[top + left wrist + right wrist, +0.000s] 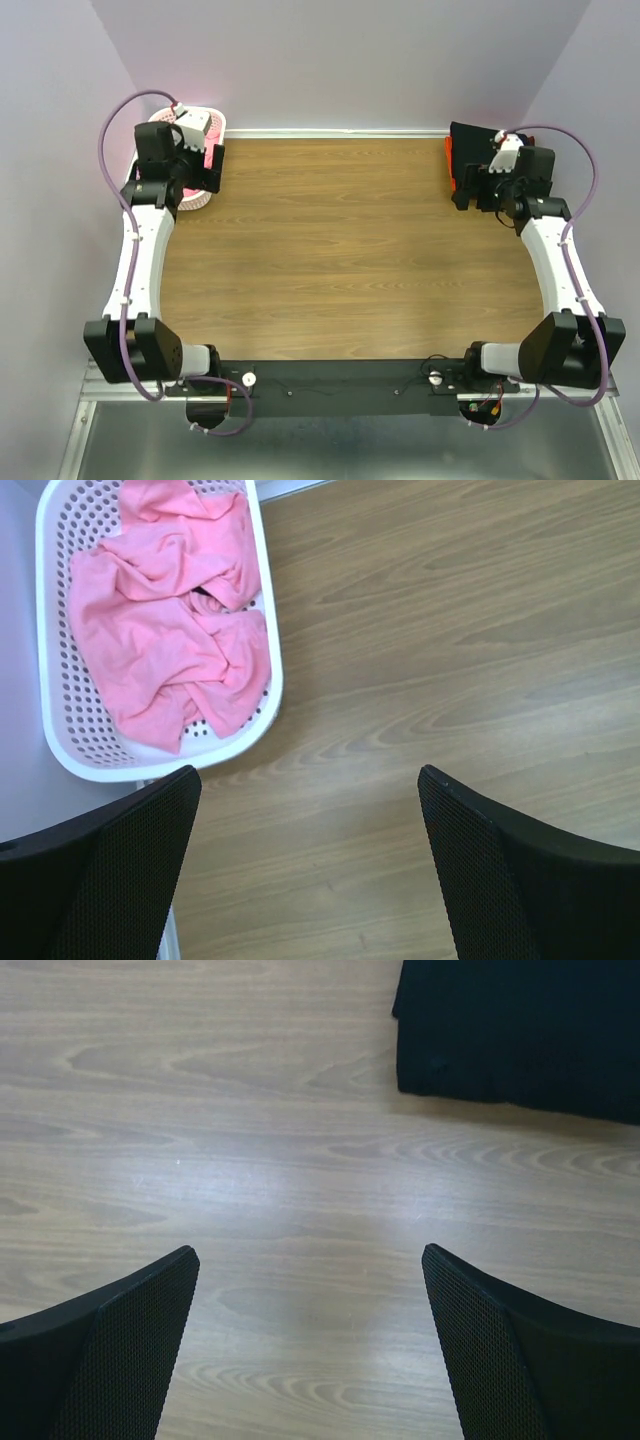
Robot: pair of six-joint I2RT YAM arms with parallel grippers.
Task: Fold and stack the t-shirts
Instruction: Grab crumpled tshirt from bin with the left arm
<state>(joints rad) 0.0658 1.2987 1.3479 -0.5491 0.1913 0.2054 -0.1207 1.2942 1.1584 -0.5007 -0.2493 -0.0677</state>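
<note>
Room: plain pale lilac walls (350, 60) on three sides. Surface: wood-grain table (330, 250), matte, with a soft glare patch in the right wrist view. A black base bar (340, 385) runs along the 6 o'clock edge, with a metal frame (100, 430) below it.

White lattice basket (60, 730) sits at the table's 10 o'clock corner, against the left wall. The pink t-shirt (160, 650) is crumpled inside it. A dark spot shows in its folds; can't tell what it is.

The black t-shirt (520, 1030) lies folded at the 2 o'clock corner. It sits on the orange-red t-shirt (449, 165), of which only thin slivers show at the left edge and the back right corner. The right arm covers much of that pile from above, and the wrist view cuts it off top and right.

Left gripper (308, 772): fingers wide apart, nothing between them, above bare wood just beside the basket's 4 o'clock rim. From above, the arm hides most of the basket.

Right gripper (309, 1250): fingers wide apart, nothing held, over bare wood, black shirt at its 1 o'clock.
</note>
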